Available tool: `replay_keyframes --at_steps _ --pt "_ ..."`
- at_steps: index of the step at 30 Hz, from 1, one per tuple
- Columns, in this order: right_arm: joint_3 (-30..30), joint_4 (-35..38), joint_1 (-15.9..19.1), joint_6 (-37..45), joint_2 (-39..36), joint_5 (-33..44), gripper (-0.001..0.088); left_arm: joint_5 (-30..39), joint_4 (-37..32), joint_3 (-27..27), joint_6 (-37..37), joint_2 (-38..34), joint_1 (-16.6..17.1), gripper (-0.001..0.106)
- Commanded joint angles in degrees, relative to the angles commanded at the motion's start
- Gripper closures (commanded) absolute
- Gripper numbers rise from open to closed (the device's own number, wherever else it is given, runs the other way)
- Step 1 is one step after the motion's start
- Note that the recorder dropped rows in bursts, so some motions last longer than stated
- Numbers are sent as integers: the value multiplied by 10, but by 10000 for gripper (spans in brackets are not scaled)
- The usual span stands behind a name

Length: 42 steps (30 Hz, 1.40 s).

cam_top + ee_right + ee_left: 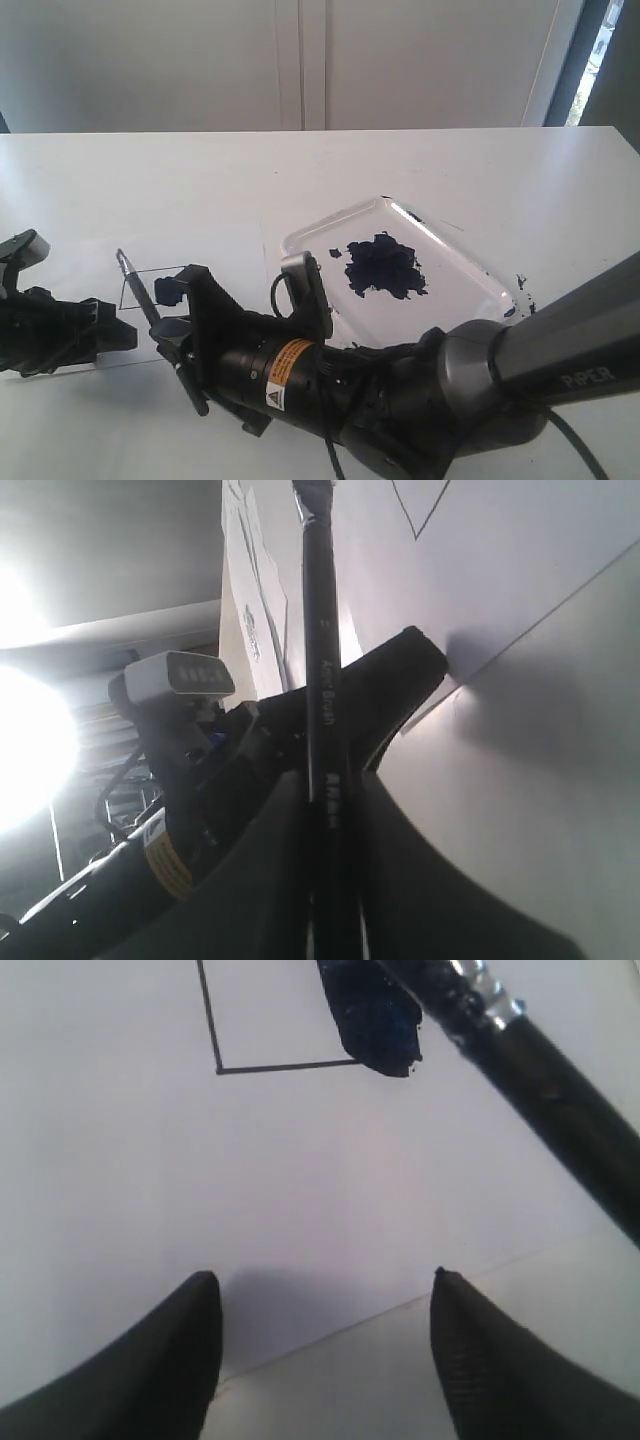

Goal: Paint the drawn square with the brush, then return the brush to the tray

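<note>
The drawn square [150, 288] is a thin black outline on the white paper sheet [100, 300], with a dark blue smear [168, 290] at its right side. My right gripper [170, 335] reaches across to the left and is shut on the black handle of the brush [140, 295]. The brush slants over the square, tip end up-left. In the right wrist view the handle [322, 700] runs between the closed fingers [290, 880]. My left gripper [322, 1285] is open and empty over the paper's edge, short of the square corner [215, 1068], the smear [370, 1020] and the ferrule [485, 1005].
The glossy white tray [300, 240] sits right of the paper with a dark blue paint blot [385, 265] in its middle. Paint flecks [520, 282] mark the table by its right rim. The right arm's body [400, 390] fills the foreground. The left arm [40, 330] is at the left edge.
</note>
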<state>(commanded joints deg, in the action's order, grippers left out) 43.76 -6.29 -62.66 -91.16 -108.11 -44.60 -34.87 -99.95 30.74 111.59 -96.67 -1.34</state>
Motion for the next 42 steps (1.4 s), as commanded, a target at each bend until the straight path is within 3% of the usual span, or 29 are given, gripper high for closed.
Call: replay_keyframes --at_steps 9,19,27,37,42 --pt "-5 -61 26 2 28 52 868 10 0 1 -13 82 0 673" --pt "-5 -79 27 -4 29 52 868 48 0 1 -11 123 0 531" --pt "-5 -100 27 -27 32 52 868 109 0 1 -19 111 0 528" --pt "-5 -109 27 -25 59 74 868 112 0 1 -31 7 0 528" --pt "-5 -158 27 -56 60 74 868 112 0 0 -31 -46 0 528"
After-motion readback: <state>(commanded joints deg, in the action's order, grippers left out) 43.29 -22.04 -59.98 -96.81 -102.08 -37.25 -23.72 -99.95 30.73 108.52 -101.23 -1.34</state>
